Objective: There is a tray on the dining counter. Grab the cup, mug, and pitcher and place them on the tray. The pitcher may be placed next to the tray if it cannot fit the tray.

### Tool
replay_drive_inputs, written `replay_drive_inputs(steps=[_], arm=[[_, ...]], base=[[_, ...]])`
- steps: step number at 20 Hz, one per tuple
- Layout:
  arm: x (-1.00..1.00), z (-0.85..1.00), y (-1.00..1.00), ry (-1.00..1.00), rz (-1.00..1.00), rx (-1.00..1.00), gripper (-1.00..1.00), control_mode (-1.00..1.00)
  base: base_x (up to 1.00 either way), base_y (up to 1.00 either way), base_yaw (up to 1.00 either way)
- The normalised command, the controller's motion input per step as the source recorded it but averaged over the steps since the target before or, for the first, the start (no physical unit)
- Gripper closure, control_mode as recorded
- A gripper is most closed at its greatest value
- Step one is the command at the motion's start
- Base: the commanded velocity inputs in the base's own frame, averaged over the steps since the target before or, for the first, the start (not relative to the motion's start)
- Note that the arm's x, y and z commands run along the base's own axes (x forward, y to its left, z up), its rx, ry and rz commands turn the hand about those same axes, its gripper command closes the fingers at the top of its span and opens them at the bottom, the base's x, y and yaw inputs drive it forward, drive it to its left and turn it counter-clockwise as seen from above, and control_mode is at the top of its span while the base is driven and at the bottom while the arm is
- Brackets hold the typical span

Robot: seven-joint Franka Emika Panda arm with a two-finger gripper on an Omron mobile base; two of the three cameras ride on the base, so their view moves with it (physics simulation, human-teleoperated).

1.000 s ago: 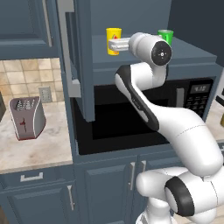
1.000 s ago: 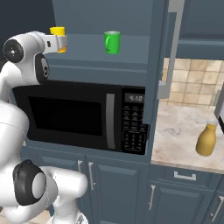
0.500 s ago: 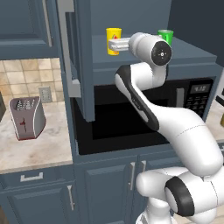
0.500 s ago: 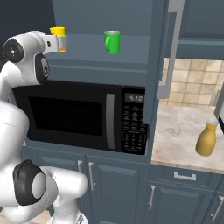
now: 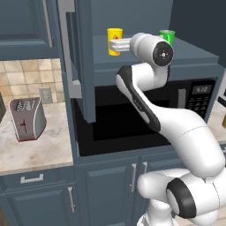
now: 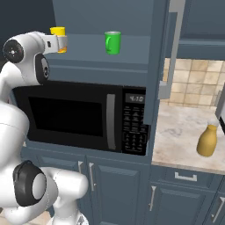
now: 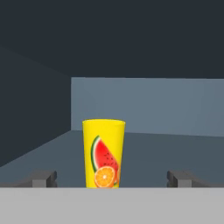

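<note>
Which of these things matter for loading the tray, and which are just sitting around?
For the job:
cup, between the open gripper's fingertips
mug, on the same shelf
pitcher, on the counter

Just lying about:
toaster
microwave

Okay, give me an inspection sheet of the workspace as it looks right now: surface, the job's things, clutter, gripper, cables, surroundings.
Surface: open cabinet shelf above the microwave; beige counter to the right.
Job's things: cup upright on the shelf; mug upright further along the same shelf; pitcher upright on the counter. Tray: nothing seen.
Clutter: toaster on the left counter.
Gripper: gripper open, fingers either side of the cup, not touching it.
Cables: nothing seen.
Surroundings: dark blue cabinets, open cabinet door, tiled backsplash.
</note>
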Motion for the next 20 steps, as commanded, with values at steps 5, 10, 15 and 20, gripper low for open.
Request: replay_drive_inputs(steps=[5, 10, 15, 20], arm=[[0.0, 0.0, 0.0, 0.0, 0.0, 0.0, -1.0, -1.0], [0.02, 0.0, 0.0, 0.0, 0.0, 0.0, -1.0, -1.0], [0.06, 0.0, 0.0, 0.0, 0.0, 0.0, -1.0, -1.0], [0.11, 0.0, 0.0, 0.0, 0.0, 0.0, -1.0, -1.0]], base=[[0.0, 0.0, 0.0], [0.0, 0.0, 0.0], [0.0, 0.0, 0.0], [0.0, 0.0, 0.0]])
